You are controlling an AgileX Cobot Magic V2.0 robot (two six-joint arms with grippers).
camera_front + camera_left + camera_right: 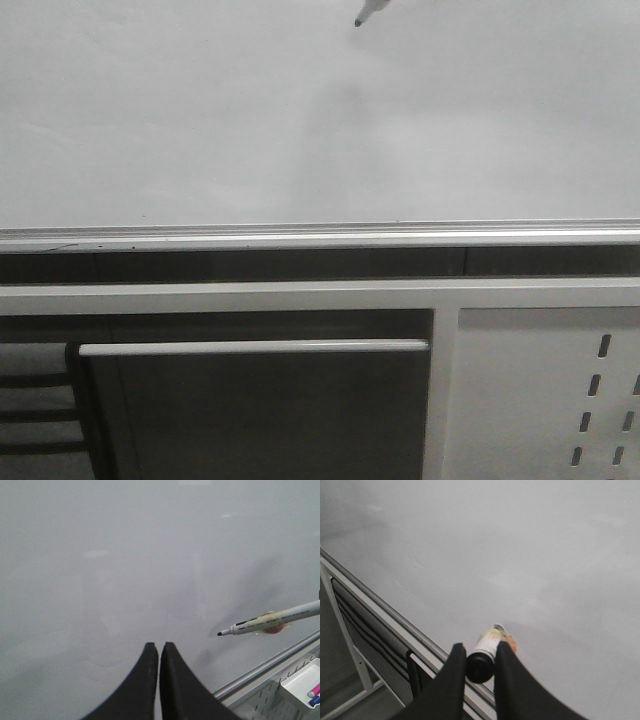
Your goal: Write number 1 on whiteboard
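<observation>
No stroke is seen on the whiteboard [200,120], which fills the upper front view above its rail [320,237]; the number 1 is judged not yet begun. The marker [272,622] is clamped in the right gripper [480,667], its tip held near the board, contact unclear. The left gripper [159,652] is empty, its jaws together. A tray [300,685] holds coloured pens [315,694].

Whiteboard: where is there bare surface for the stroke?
The large glossy white whiteboard shows no marks. Bare surface runs from the white, black-tipped marker pen down to the silver metal edge rail. Nothing crowds it.
</observation>
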